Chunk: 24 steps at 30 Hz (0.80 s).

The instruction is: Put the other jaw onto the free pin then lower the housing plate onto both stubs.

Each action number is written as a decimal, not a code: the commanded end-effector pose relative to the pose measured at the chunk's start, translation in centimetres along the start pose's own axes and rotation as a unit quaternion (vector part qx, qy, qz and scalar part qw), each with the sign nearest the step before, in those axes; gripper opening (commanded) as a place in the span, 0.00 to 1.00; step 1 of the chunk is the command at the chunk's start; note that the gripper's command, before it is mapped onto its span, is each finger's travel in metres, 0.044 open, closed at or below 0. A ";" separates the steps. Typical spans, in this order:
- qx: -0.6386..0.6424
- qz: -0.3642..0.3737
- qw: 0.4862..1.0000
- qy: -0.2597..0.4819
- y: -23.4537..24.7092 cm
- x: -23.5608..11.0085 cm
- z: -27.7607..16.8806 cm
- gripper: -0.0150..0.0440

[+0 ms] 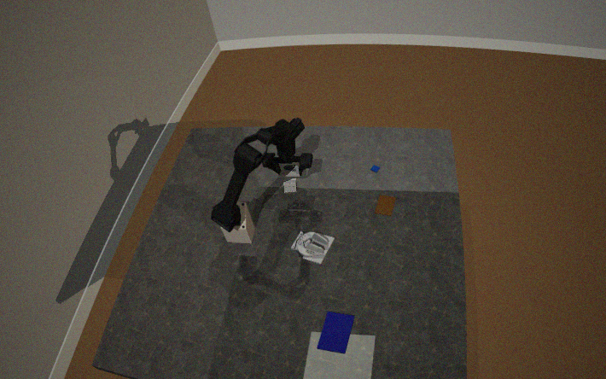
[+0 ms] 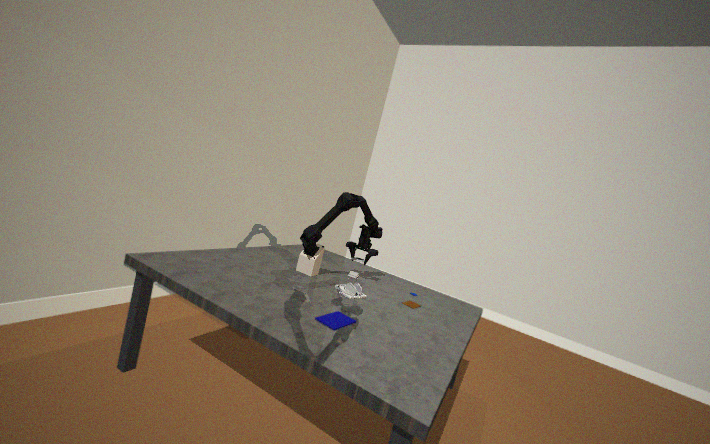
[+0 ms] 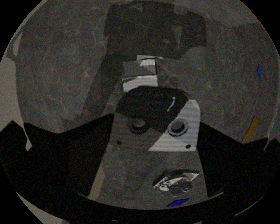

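My gripper [image 1: 290, 168] [image 2: 359, 261] [image 3: 155, 121] is shut on the housing plate [image 1: 293, 172] [image 3: 191, 112], a flat white piece with two round holes, partly in shadow. The plate is held in the air above and beside a small white block [image 1: 289, 187] [image 2: 353, 274] [image 3: 140, 83]. The white gripper mechanism [image 1: 313, 247] [image 2: 350, 290] [image 3: 177, 183] rests on the table, apart from the plate and nearer the top view's lower edge. Its jaws, pins and gear teeth are too small and blurred to tell how they sit.
A dark blue rectangle [image 1: 336, 331] [image 2: 335, 320] lies beyond the mechanism. An orange patch [image 1: 385, 206] [image 2: 411, 304] [image 3: 251, 130] and a small blue piece [image 1: 375, 168] [image 2: 413, 294] [image 3: 259, 70] lie to its side. A beige block [image 1: 238, 235] [image 2: 308, 264] stands under the arm's base.
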State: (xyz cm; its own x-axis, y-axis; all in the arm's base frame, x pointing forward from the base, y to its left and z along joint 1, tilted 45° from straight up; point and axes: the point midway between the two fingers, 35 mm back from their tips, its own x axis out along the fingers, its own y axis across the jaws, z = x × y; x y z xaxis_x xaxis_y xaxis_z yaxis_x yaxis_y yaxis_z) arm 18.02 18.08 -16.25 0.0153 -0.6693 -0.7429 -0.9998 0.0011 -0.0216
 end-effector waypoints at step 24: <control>0.283 0.000 0.959 -0.011 -5.2 -1.4 -7.7 0.85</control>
State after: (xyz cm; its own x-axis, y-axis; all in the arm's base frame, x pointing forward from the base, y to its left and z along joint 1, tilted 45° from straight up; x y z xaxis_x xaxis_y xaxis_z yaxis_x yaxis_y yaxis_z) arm 22.62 14.23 -10.85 0.0205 -0.6499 -0.7598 -0.8714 0.3609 -0.3322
